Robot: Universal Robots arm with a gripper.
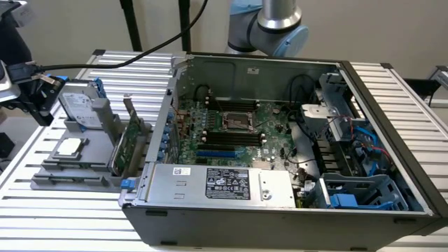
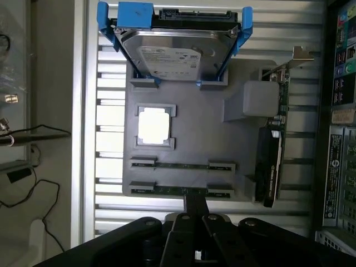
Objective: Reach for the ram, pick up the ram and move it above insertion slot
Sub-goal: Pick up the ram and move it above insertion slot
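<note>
Closest to the wrist camera, the black gripper (image 2: 196,201) hangs above a grey tray (image 2: 194,136), its fingertips drawn together with nothing between them. Below its tip, the ram (image 2: 167,190), a thin green stick, lies in the tray's nearest groove, and a second ram stick (image 2: 181,164) lies in the next groove. Farther on sit a square processor chip (image 2: 154,127) and a hard drive (image 2: 178,53) in blue clips. Beside the tray, toward the exterior view's right, stands the open computer case (image 1: 280,226).
</note>
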